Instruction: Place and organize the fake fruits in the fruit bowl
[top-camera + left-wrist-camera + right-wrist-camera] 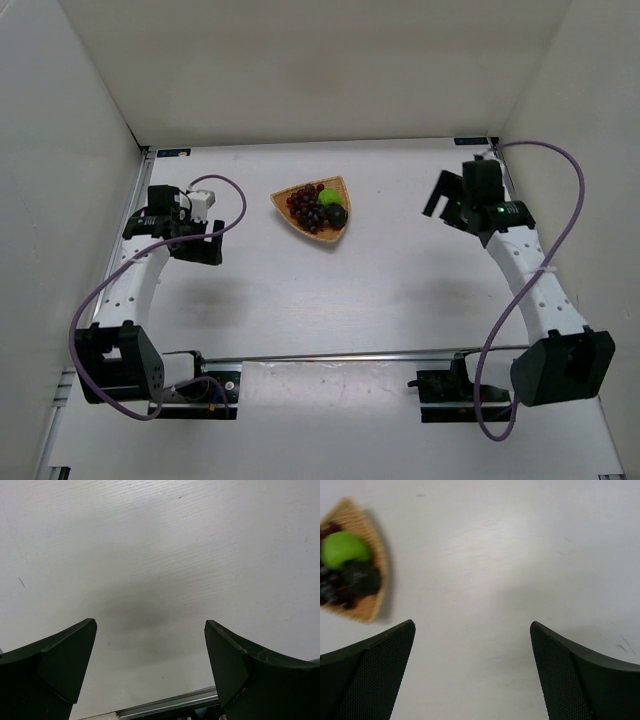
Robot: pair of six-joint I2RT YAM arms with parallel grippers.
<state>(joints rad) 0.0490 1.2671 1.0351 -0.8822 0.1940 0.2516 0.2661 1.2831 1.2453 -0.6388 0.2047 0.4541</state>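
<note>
Count of fruits: three, one green apple (329,197), one dark purple-black fruit (337,215), one bunch of dark red grapes (305,206)
Count of bowls: one woven wicker basket (331,236), rounded-triangle in outline
Where the fruits are: all three lie inside the basket, packed close together; the apple is at the far right, the dark fruit is just nearer than it, and the grapes fill the left and middle
Where the basket is: on the white table (300,300), in the far half, a little left of centre, between the two arms and well apart from both
Basket heading: one corner points toward the near edge and slightly right, one to the left, one to the far right
Grape bunch axis: runs roughly from the far left to the near right of the basket
Left gripper (150,650): fingers spread wide, only bare table between them
Right gripper (472,650): fingers spread wide and holding nothing; the basket shows blurred at the left edge of its wrist view
</note>
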